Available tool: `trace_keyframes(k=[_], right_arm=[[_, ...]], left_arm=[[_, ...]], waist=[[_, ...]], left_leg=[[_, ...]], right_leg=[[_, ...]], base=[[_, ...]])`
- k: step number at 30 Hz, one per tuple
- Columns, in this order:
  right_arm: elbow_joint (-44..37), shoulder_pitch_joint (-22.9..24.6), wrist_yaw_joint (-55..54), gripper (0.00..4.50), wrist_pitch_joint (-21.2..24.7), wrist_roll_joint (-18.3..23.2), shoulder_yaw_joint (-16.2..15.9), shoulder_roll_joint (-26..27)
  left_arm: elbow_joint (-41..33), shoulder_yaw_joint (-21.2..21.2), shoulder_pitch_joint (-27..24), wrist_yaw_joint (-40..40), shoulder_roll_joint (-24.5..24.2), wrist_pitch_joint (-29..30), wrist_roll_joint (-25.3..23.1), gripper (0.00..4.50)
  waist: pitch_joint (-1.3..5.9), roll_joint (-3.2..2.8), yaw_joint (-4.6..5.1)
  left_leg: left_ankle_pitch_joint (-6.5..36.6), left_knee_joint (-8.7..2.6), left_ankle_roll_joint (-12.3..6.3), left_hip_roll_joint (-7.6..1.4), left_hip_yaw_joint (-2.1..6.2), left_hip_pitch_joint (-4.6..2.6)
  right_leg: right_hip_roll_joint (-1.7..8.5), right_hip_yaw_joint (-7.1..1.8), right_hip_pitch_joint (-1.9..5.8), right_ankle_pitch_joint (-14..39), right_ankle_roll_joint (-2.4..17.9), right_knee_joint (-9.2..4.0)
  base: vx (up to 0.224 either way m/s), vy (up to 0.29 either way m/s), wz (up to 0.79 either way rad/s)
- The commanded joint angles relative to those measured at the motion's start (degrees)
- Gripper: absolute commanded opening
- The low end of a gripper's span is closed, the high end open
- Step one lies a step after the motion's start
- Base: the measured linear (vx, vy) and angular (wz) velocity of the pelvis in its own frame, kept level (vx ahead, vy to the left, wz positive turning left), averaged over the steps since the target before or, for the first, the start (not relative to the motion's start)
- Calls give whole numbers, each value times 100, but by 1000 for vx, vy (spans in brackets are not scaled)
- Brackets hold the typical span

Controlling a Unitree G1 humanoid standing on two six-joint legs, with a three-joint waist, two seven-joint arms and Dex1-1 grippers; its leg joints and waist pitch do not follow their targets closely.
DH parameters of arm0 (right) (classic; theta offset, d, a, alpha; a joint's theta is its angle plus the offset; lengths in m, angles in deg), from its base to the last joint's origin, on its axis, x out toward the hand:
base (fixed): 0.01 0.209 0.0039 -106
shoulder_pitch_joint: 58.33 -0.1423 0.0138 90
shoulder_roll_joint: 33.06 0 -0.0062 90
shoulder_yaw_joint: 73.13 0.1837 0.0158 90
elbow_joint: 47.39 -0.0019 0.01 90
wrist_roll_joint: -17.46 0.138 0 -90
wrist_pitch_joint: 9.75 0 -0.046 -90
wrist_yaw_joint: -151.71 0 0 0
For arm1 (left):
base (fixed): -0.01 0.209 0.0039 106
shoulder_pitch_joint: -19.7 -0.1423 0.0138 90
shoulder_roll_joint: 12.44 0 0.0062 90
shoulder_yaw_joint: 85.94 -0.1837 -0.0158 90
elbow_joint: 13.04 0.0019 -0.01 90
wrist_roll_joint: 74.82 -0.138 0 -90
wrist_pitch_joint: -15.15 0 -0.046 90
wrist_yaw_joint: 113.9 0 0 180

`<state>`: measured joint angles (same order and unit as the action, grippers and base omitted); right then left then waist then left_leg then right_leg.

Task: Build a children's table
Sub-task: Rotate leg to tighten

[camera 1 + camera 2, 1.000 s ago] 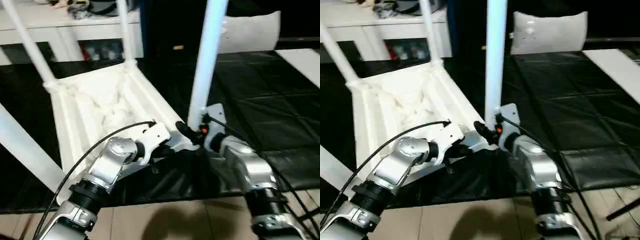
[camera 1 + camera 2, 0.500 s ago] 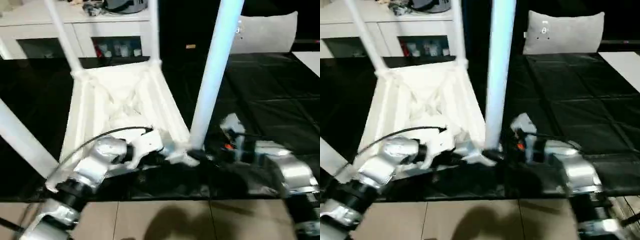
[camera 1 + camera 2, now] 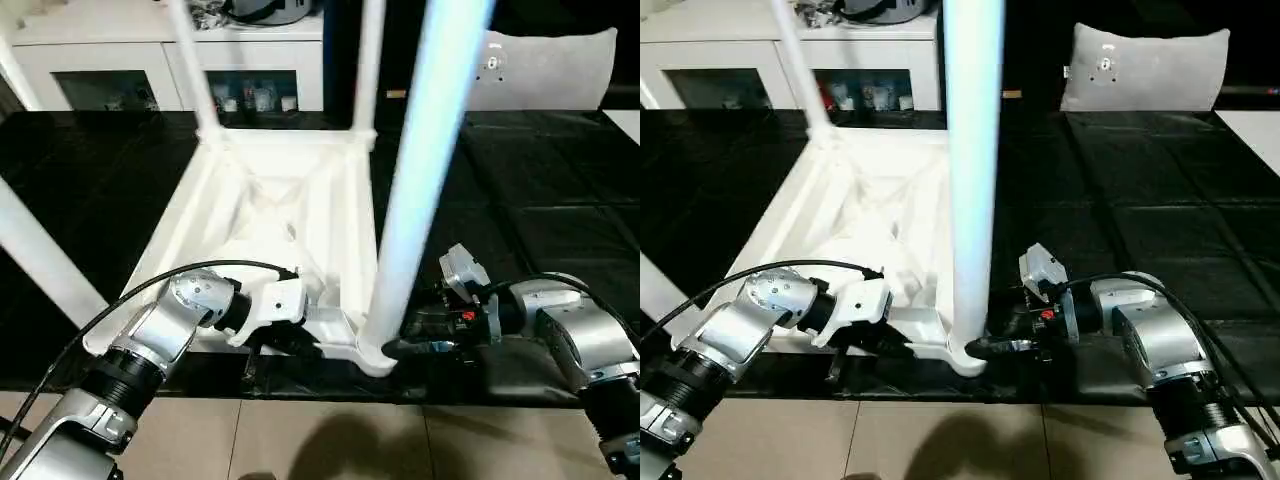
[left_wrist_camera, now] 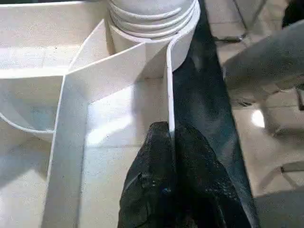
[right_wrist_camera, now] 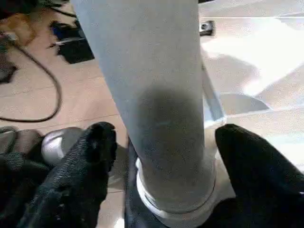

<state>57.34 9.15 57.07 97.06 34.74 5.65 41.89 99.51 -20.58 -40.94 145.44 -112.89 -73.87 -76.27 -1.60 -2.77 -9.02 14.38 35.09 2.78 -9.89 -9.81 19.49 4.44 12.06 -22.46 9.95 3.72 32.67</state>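
Now my left claw (image 4: pixel 171 142) is staying pinched on the near rim of the upturned table top (image 3: pixel 290 200) lying on the black surface (image 3: pixel 540 200); my right claw (image 5: pixel 156 156), fingers apart around the near-right leg (image 3: pixel 420 180), is closing.

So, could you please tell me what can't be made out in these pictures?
- Near leg: its upper end is cut off by the top edge in both eye views.
- Right gripper: fingers straddle that leg; whether they touch it is unclear.
- How far the leg sits in its socket: hidden inside the socket.
- Left gripper, pinching the tabletop's rim: its arm covers that edge in the eye views.
- Cabinet contents: too small.
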Motion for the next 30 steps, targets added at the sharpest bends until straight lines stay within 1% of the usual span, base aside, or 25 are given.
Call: trace_keyframes(k=[1,4,5,7,9,10,11,15,16,20,21,22,23,24,25,26,27,28,29,30], right_arm=[[12,-71,157,340,-25,38,-90,-26],[42,-80,214,306,-34,16,-145,-23],[54,-84,237,306,-34,15,-159,-22],[51,-81,260,276,-23,24,-172,-11],[30,-77,262,262,10,54,-179,-5],[12,-71,275,262,64,100,-172,1],[-1,-66,289,239,97,133,-166,1],[-51,-35,305,222,141,176,-149,-6],[-142,21,289,215,214,227,-133,-1],[-367,166,110,205,395,323,-73,36],[-373,181,-155,204,444,271,-28,100],[-380,181,-459,204,509,212,22,188],[-373,160,-905,204,554,76,71,325],[-360,144,-1150,204,568,-7,95,404],[-323,102,-1514,204,620,-112,140,542],[-277,54,-1870,203,678,-197,203,697],[-162,-51,-2574,201,821,-379,313,992],[-117,-88,-2800,200,879,-449,331,1089],[-111,-93,-2871,199,882,-479,330,1121],[-77,-116,-3188,199,897,-599,340,1263]], left_arm=[[-95,-220,100,355,16,-166,19,0],[-104,-234,101,367,26,-170,30,0],[-102,-237,104,372,30,-174,35,0],[-103,-237,104,366,39,-174,36,0],[-114,-205,90,340,56,-130,76,0],[-140,-181,77,339,60,-77,115,0],[-165,-164,67,359,59,-41,144,0],[-215,-128,34,371,60,62,187,0],[-246,-101,6,302,67,147,188,0],[-369,60,-68,16,180,431,289,0],[-465,154,-97,-156,259,636,367,0],[-573,212,-126,-308,314,823,398,0],[-693,255,-159,-529,378,1089,369,0],[-742,269,-173,-641,411,1216,339,0],[-786,279,-188,-786,459,1333,286,0],[-818,299,-199,-945,524,1439,236,0],[-839,361,-197,-1294,692,1661,154,0],[-823,384,-184,-1432,768,1711,123,0],[-819,393,-181,-1486,798,1731,112,0],[-783,434,-160,-1723,922,1806,61,0]], waist=[[367,99,19],[361,114,-7],[361,114,-15],[366,116,-23],[369,122,-22],[369,119,-25],[369,123,-25],[373,124,-26],[371,130,-26],[366,126,-32],[368,125,-21],[358,138,0],[346,139,5],[333,141,34],[298,152,84],[279,146,163],[282,154,213],[272,164,311],[277,163,406],[278,172,441]], left_leg=[[-174,-348,-646,-483,174,36],[-136,-352,-605,-474,165,33],[-136,-353,-590,-470,164,32],[-151,-352,-579,-473,165,31],[-176,-349,-586,-480,170,34],[-183,-349,-590,-480,167,29],[-186,-347,-591,-478,166,35],[-211,-346,-587,-480,167,34],[-211,-344,-591,-469,162,42],[-229,-347,-565,-481,169,38],[-224,-351,-550,-490,167,34],[-187,-363,-514,-499,171,34],[-151,-364,-501,-477,168,36],[-57,-377,-408,-456,161,27],[95,-386,-327,-395,141,27],[278,-386,-254,-348,136,20],[325,-388,-209,-351,147,29],[401,-378,-155,-321,162,50],[484,-356,-165,-275,151,34],[492,-349,-203,-264,148,52]], right_leg=[[637,-538,370,1444,-120,-382],[635,-535,371,1544,-148,-397],[630,-534,370,1572,-169,-399],[630,-535,372,1559,-181,-396],[630,-537,371,1498,-180,-385],[631,-538,370,1483,-169,-384],[629,-538,371,1484,-171,-383],[633,-540,373,1466,-163,-380],[628,-537,377,1475,-180,-384],[632,-531,377,1501,-203,-391],[630,-533,373,1504,-192,-389],[641,-534,372,1552,-183,-395],[632,-521,373,1644,-207,-425],[633,-514,370,1850,-235,-452],[612,-490,370,2167,-338,-526],[590,-442,382,2473,-487,-593],[585,-425,398,2519,-540,-599],[561,-376,406,2588,-665,-644],[538,-339,404,2658,-782,-683],[535,-333,422,2667,-834,-692]], base=[[0,0,0],[0,0,0],[0,0,0],[0,0,0],[0,0,0],[0,0,0],[0,0,0],[0,0,0],[0,0,0],[0,0,0],[0,0,0],[0,0,0],[0,0,0],[0,0,0],[0,0,0],[0,0,0],[0,0,0],[0,0,0],[0,0,0],[0,0,0]])
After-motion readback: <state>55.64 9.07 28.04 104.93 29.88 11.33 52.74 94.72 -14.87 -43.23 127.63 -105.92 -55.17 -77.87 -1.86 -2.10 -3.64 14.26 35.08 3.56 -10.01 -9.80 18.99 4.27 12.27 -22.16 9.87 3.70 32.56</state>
